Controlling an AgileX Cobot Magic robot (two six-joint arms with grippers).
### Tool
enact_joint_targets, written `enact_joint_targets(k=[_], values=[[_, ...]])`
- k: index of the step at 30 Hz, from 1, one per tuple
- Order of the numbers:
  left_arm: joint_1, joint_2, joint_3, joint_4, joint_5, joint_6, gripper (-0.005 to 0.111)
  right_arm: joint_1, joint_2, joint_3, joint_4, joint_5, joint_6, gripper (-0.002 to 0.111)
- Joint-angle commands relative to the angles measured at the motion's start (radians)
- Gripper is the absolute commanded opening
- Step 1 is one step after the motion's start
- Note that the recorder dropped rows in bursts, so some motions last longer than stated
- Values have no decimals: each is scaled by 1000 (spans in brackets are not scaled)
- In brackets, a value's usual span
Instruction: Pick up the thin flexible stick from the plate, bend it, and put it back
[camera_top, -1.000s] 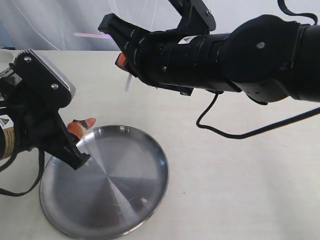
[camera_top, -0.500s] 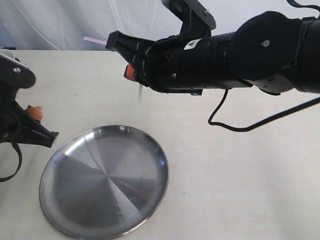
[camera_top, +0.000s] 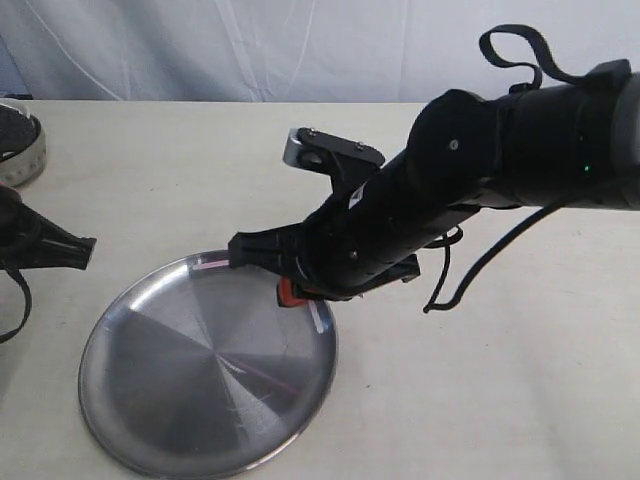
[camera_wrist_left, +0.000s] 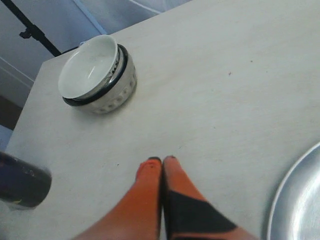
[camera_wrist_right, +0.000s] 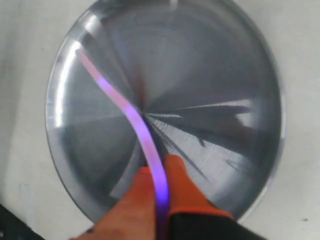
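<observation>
Right gripper (camera_top: 283, 286) sat low over the upper right rim of the plate (camera_top: 120, 345), in the centre of the exterior frame. In the right wrist view its orange fingertips (camera_wrist_right: 176, 167) were pinched together on the thin stick (camera_wrist_right: 131, 115), no gap showing beyond the stick itself. The stick ran from the pinch across the plate's middle in a shallow S-curve, glowing pink-purple, its free end near the rim at the upper left of that frame. Could not tell whether the free end touched the metal. Left gripper (camera_wrist_left: 161, 161) was at the left edge of the exterior frame, off the plate, over bare table (camera_top: 480, 400), pads pressed together, holding nothing. White bowl (camera_wrist_left: 100, 75) stood in the upper left.
</observation>
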Motion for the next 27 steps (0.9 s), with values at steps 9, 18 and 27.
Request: enact_joint_targets(k=[9, 18, 27], values=[[-5, -2, -5, 2, -28, -25, 0, -6, 93, -12, 239, -19, -200, 38], [-5, -2, -5, -9, -167, -59, 0, -6, 47, -56, 166, -21, -213, 31], [-5, -95, -17, -21, -489, -105, 0, -8, -250, -14, -463, 4, 154, 0]])
